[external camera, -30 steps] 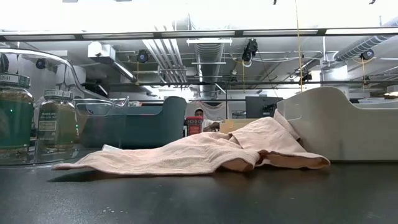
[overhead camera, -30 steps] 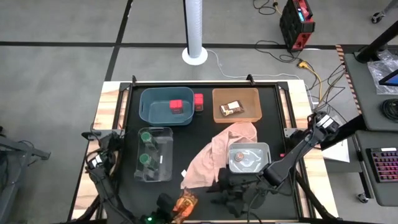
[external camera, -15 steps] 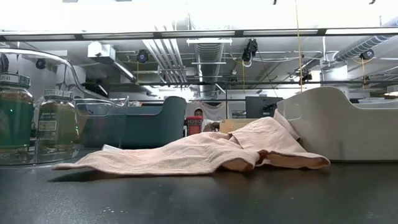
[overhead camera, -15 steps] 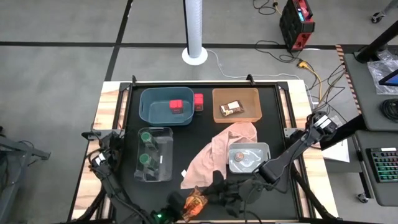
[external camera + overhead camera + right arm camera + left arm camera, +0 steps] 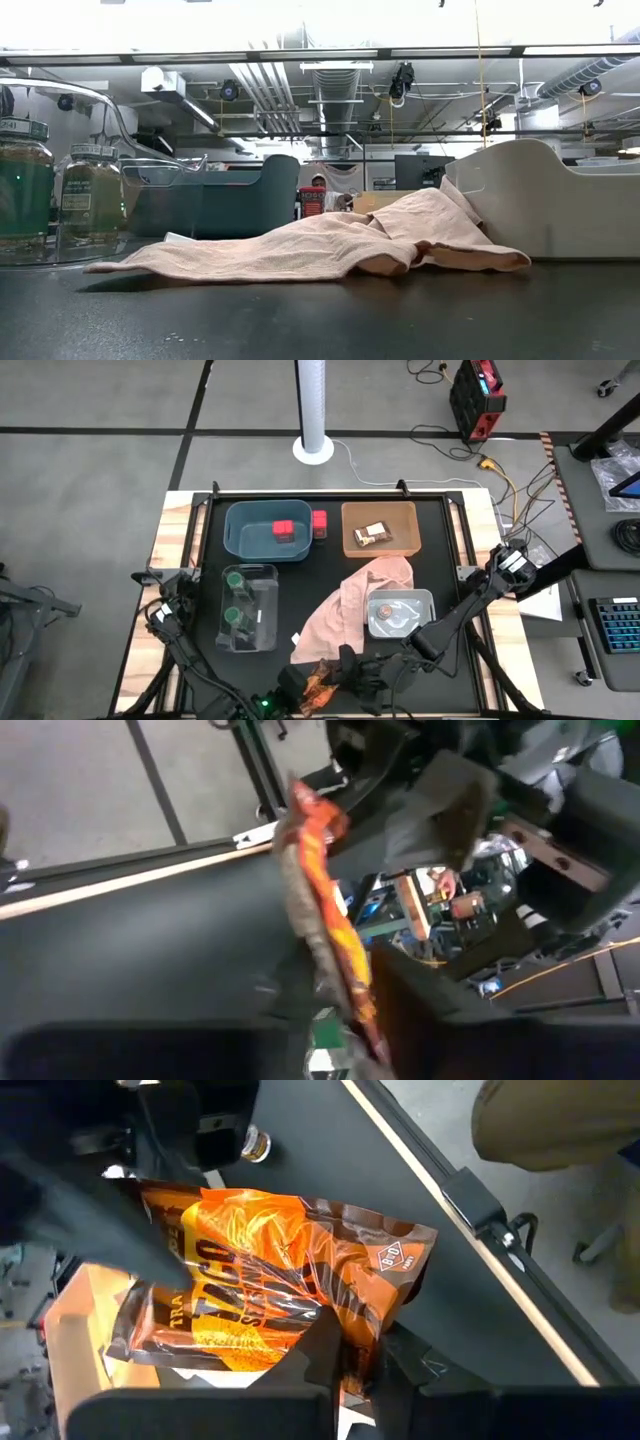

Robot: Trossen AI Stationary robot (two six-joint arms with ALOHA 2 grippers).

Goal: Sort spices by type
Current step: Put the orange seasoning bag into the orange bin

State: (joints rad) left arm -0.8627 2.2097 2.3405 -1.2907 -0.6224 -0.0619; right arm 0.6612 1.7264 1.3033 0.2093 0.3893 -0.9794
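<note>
At the tabletop's [image 5: 450, 560] near edge, the left pincer [image 5: 345, 1365] is clamped on one orange packet [image 5: 270, 1285], and the right pincer is open around it.

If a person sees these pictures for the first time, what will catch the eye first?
The bright orange packet stands out first: it is held up at the table's near edge where the left gripper and right gripper meet, the left one shut on its edge. Next comes the pink cloth, crumpled in the middle of the table. Then two red boxes, one inside the teal bin, the other just beside it.
</note>
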